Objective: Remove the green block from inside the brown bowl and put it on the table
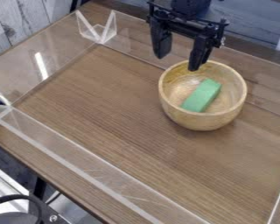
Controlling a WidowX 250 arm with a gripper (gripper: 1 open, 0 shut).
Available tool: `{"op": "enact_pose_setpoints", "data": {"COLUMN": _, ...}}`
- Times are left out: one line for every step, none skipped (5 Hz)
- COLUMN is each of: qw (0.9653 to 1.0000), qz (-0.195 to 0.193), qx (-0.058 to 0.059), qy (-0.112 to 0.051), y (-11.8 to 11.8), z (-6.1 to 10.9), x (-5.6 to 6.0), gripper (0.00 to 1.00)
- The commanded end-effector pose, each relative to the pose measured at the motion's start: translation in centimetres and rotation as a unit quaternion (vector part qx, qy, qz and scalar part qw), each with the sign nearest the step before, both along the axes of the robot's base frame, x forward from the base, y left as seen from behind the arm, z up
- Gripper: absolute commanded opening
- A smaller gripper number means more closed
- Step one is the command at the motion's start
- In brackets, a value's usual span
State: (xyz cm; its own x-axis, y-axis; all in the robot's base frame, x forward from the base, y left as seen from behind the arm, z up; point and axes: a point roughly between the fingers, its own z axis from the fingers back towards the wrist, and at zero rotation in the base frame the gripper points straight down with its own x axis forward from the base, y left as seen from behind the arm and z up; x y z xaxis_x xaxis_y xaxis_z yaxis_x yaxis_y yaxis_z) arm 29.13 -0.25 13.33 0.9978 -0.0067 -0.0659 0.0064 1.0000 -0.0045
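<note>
The brown bowl [202, 96], round and light tan with a thick rim, sits on the table [108, 114] at the right. Inside it lies the green block [202, 94], a flat bright green bar slanted across the bowl's floor. My black gripper [180, 54] hangs just above the bowl's far rim. Its fingers [199, 54] point down and stand wide apart, open, with nothing between them. It touches neither the bowl nor the block.
Low clear acrylic walls [95, 31] edge the wood-grain tabletop on all sides. Bare wood stretches to the left and in front of the bowl. A dark wheel-like object [17, 213] shows below the table's near corner.
</note>
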Motion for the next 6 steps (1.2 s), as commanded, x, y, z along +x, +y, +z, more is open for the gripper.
{"op": "enact_pose_setpoints", "data": {"qw": 0.9999, "qz": -0.012, "qx": -0.002, "qy": 0.006, "y": -0.6, "z": -1.2, "x": 0.4, "gripper": 1.0}}
{"op": "enact_pose_setpoints", "data": {"qw": 0.9997, "qz": -0.02, "qx": -0.006, "qy": 0.012, "y": -1.1, "z": -3.0, "x": 0.4, "gripper": 1.0}}
{"op": "enact_pose_setpoints", "data": {"qw": 0.9996, "qz": -0.024, "qx": -0.006, "qy": 0.013, "y": -1.4, "z": -4.5, "x": 0.8, "gripper": 1.0}}
{"op": "enact_pose_setpoints", "data": {"qw": 0.9995, "qz": -0.028, "qx": -0.004, "qy": 0.016, "y": -1.8, "z": -5.5, "x": 1.3, "gripper": 1.0}}
{"op": "enact_pose_setpoints", "data": {"qw": 0.9995, "qz": -0.026, "qx": -0.004, "qy": 0.018, "y": -1.7, "z": -5.8, "x": 1.4, "gripper": 1.0}}
{"op": "enact_pose_setpoints", "data": {"qw": 0.9994, "qz": -0.025, "qx": -0.004, "qy": 0.022, "y": -1.7, "z": -6.2, "x": 1.5, "gripper": 1.0}}
